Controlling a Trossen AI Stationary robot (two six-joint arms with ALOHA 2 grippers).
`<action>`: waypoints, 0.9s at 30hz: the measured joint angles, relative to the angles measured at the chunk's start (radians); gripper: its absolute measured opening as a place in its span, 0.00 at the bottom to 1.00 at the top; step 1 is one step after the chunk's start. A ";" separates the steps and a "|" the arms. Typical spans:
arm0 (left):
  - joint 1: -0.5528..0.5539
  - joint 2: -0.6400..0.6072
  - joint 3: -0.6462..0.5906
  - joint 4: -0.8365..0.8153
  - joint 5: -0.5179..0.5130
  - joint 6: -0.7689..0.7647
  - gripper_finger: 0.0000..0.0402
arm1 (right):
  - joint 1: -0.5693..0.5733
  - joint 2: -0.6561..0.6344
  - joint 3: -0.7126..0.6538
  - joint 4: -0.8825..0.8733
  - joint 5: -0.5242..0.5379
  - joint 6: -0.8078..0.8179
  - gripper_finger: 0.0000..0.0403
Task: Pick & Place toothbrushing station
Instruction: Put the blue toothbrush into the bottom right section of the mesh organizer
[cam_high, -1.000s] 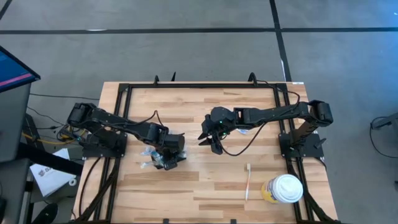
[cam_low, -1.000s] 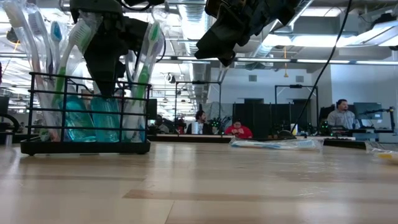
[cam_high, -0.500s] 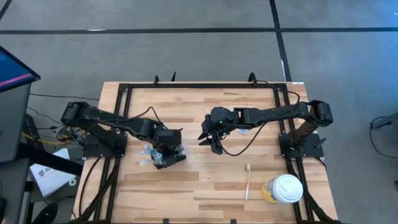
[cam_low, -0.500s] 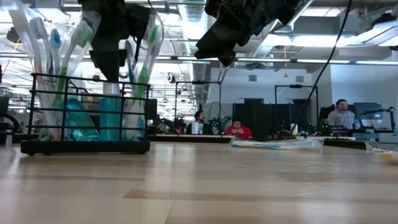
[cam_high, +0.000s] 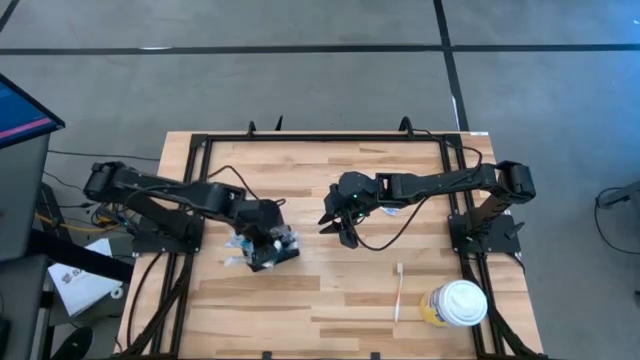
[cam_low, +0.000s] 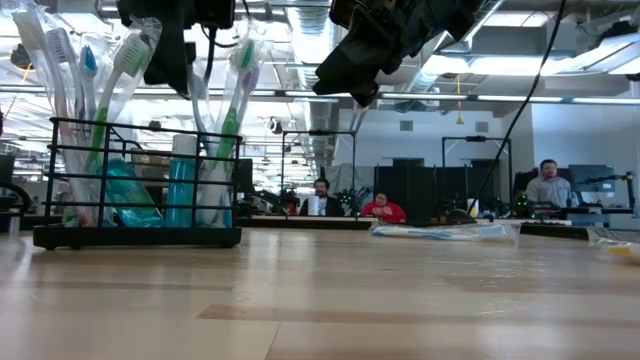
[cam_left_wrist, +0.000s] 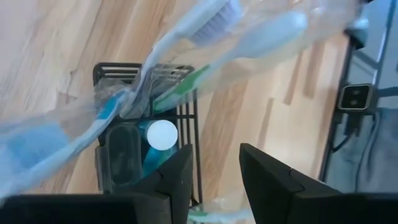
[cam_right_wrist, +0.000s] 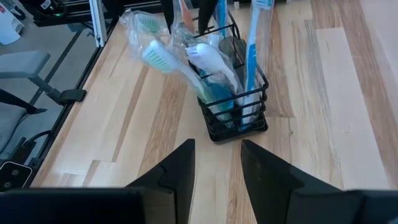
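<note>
The toothbrushing station (cam_high: 262, 258) is a small black wire holder standing on its flat base left of the table's middle. It holds several plastic-wrapped toothbrushes (cam_low: 232, 95) and an upright blue tube with a white cap (cam_left_wrist: 163, 134). My left gripper (cam_low: 178, 72) hangs open just above the holder (cam_left_wrist: 146, 155), with nothing between its fingers. My right gripper (cam_high: 338, 228) hovers open over the table's middle, to the right of the holder (cam_right_wrist: 236, 106), and is empty.
A loose toothbrush (cam_high: 398, 291) lies near the front right. Beside it stands a yellowish cup with a white lid (cam_high: 460, 303). A clear-wrapped packet (cam_low: 445, 230) lies at the far right under my right arm. A black rail frame (cam_high: 325, 137) borders the table.
My left gripper has risen out of the holder, its fingers staying apart. The blue tube stays standing upright in the holder, which has not moved.
</note>
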 joint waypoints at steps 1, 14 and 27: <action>0.000 -0.012 0.000 0.000 0.000 -0.001 0.32 | 0.000 0.000 0.000 0.000 0.000 0.000 0.30; 0.000 -0.174 0.000 0.016 -0.005 -0.001 0.32 | -0.006 0.000 0.000 -0.004 0.000 0.001 0.30; 0.000 -0.342 0.000 0.044 -0.151 0.009 0.32 | -0.108 -0.008 0.000 -0.324 0.000 0.081 0.30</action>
